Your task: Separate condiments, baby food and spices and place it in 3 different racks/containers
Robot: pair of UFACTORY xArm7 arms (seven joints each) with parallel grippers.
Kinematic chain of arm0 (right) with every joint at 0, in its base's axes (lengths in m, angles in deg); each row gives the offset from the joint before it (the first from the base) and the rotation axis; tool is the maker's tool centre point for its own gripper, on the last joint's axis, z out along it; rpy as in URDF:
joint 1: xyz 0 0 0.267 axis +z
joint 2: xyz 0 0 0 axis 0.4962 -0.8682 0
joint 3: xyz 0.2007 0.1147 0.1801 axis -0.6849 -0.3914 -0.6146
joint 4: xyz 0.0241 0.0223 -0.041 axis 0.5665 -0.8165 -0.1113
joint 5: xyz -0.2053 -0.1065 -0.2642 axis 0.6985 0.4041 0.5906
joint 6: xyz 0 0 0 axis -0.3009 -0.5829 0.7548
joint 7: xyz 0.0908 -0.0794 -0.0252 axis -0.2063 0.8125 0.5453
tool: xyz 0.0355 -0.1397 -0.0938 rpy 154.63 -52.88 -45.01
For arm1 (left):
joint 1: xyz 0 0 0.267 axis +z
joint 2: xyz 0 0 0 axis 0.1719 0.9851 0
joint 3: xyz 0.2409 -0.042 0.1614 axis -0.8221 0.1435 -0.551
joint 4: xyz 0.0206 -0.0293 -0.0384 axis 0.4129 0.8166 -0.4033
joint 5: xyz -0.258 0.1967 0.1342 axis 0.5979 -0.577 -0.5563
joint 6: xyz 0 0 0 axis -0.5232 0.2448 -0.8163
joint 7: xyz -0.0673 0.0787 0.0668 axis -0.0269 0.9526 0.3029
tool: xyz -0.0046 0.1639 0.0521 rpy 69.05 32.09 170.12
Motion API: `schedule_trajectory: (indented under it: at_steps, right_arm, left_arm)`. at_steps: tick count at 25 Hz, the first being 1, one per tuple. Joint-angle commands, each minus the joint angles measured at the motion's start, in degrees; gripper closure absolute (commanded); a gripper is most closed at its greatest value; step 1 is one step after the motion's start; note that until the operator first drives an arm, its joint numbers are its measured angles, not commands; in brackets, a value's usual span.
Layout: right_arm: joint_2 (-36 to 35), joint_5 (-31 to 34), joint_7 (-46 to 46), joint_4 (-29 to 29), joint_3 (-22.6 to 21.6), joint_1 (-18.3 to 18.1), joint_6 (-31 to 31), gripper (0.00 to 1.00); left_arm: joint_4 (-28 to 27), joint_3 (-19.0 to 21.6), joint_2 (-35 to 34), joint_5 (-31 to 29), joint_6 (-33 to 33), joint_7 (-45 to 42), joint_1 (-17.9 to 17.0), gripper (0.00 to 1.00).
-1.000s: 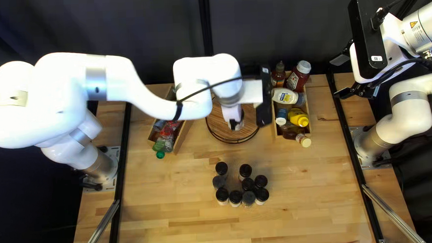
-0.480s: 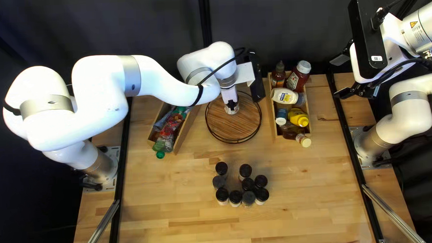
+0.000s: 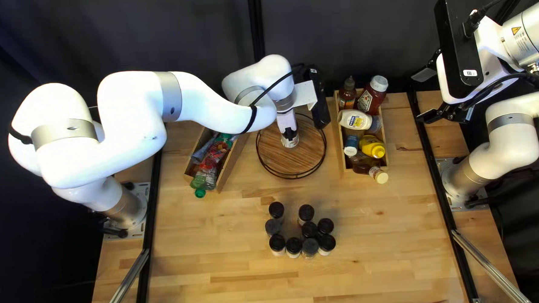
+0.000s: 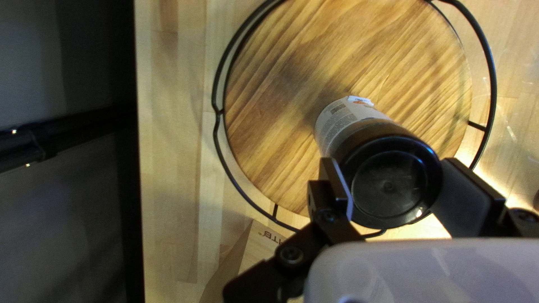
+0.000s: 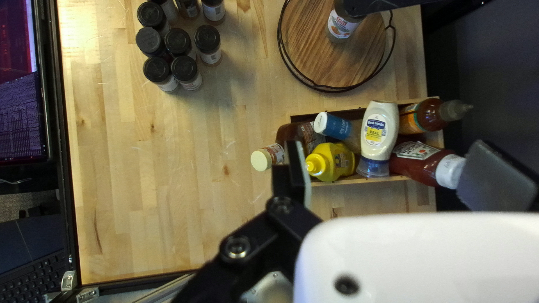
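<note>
Within the left hand (image 3: 289,134), gripped between its fingers, a jar (image 4: 387,182); right hand (image 3: 424,96) open.

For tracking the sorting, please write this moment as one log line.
left hand: shut on black-capped jar; jar: over round wooden tray, contact unclear; right hand: open, empty; other black-capped jars: on table

In the top left view, the left arm (image 3: 129,121) reaches from nine o'clock toward twelve, its left gripper (image 3: 289,134) pointing down, gripping. The right arm (image 3: 511,132) bends at three; the right gripper (image 3: 422,96), near two, has fingers spread wide.
</note>
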Motion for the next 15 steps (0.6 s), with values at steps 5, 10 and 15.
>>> schedule_trajectory:
  at_steps: [5, 10, 15]
  right_arm:
    - [0.0, 0.0, 0.0, 0.0, 0.0, 0.0, 0.0, 0.00]
    - [0.0, 0.0, 0.0, 0.0, 0.0, 0.0, 0.0, 0.00]
    - [0.0, 0.0, 0.0, 0.0, 0.0, 0.0, 0.0, 0.00]
  left_arm:
    - [0.2, 0.7, 0.4, 1.4, -0.3, 1.0, 0.7, 0.23]
    - [0.4, -0.4, -1.4, -1.4, 0.9, -1.5, -1.3, 0.00]
    - [1.9, -1.4, -7.3, -9.0, 3.7, -8.6, -6.7, 0.00]
